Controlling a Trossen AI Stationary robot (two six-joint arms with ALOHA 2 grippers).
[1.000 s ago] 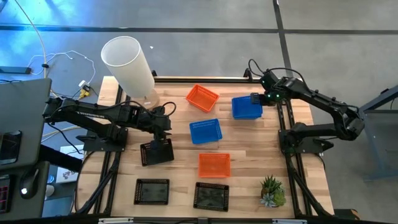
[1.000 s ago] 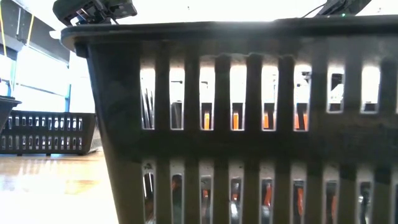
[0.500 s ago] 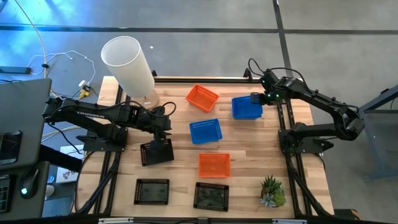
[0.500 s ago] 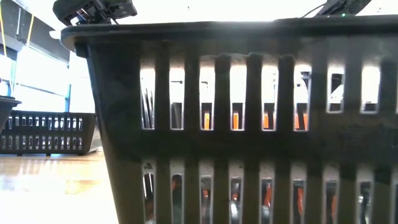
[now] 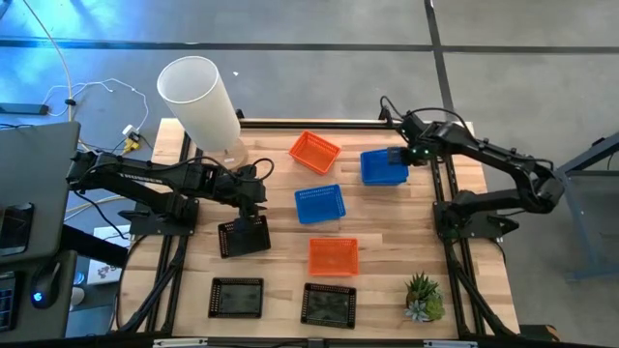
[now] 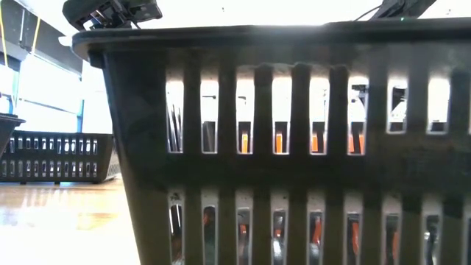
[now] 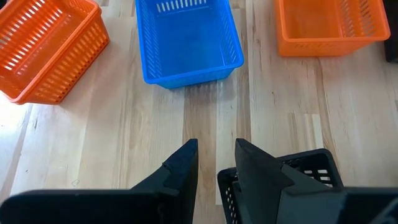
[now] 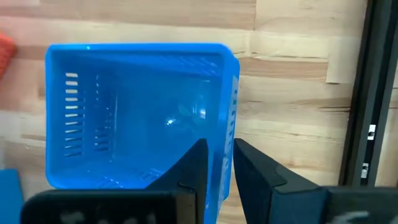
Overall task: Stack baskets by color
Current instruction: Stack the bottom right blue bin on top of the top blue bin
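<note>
Right gripper (image 8: 214,163) is part open over the wall of a blue perforated plastic basket (image 8: 134,112); left gripper (image 7: 216,163) hovers above a black mesh basket's (image 7: 305,171) rim.

Most of the low view behind one close black basket (image 6: 294,147)
</note>
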